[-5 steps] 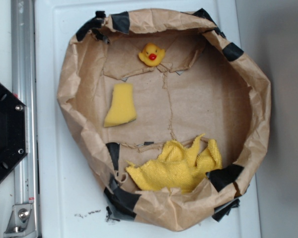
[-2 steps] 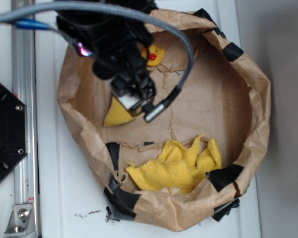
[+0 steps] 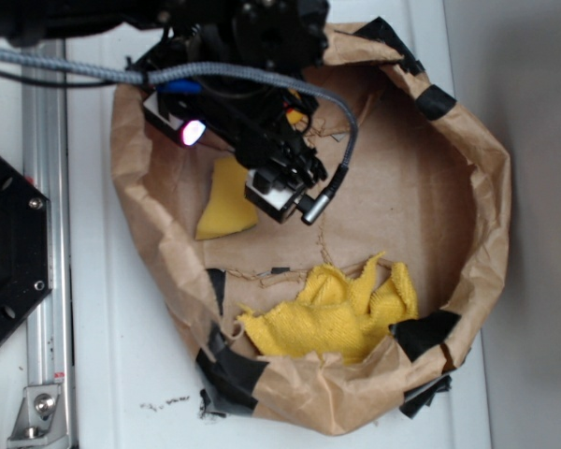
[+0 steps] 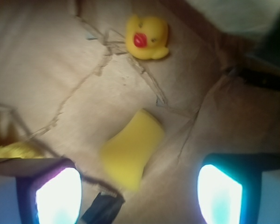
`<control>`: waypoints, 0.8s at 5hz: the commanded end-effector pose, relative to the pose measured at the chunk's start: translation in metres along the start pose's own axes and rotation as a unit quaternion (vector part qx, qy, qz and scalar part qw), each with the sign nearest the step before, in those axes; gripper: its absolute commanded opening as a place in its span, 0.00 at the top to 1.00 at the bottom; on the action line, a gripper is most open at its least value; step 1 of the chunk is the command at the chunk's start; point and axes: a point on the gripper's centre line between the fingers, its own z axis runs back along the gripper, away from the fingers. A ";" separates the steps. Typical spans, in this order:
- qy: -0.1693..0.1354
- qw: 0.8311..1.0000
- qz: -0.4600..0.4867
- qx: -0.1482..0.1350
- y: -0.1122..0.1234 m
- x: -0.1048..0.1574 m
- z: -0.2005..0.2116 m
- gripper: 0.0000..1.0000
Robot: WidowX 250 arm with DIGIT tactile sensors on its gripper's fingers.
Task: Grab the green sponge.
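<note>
The green sponge (image 3: 220,206) is in fact a small flat yellow foam wedge lying on the brown paper at the left of the paper nest. In the wrist view the sponge (image 4: 130,149) sits just ahead of the jaws, its wider end nearest them. My gripper (image 3: 279,187) hovers above and just right of the sponge, covering its upper right corner. In the wrist view the gripper (image 4: 139,196) is open, with both glowing fingers (image 4: 58,196) spread wide and nothing held.
The crumpled brown paper wall (image 3: 486,215) with black tape rings the area. A rubber duck (image 4: 147,37) lies beyond the sponge; my arm mostly hides it in the exterior view. A fuzzy yellow cloth (image 3: 337,313) lies at the near side. A black mount (image 3: 5,253) and a metal rail (image 3: 47,281) stand to the left.
My arm came into view over the nest, then shifted right and slightly down, uncovering more of the sponge and covering the duck. The sponge, duck and cloth have not moved.
</note>
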 end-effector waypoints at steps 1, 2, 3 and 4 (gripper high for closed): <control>-0.034 0.999 -0.019 0.034 -0.014 -0.002 0.018 0.00; -0.053 0.998 -0.024 -0.031 -0.023 0.013 0.019 0.00; -0.093 0.994 -0.026 -0.050 -0.036 0.011 0.017 0.00; -0.106 0.994 0.013 -0.013 -0.028 -0.003 -0.008 0.00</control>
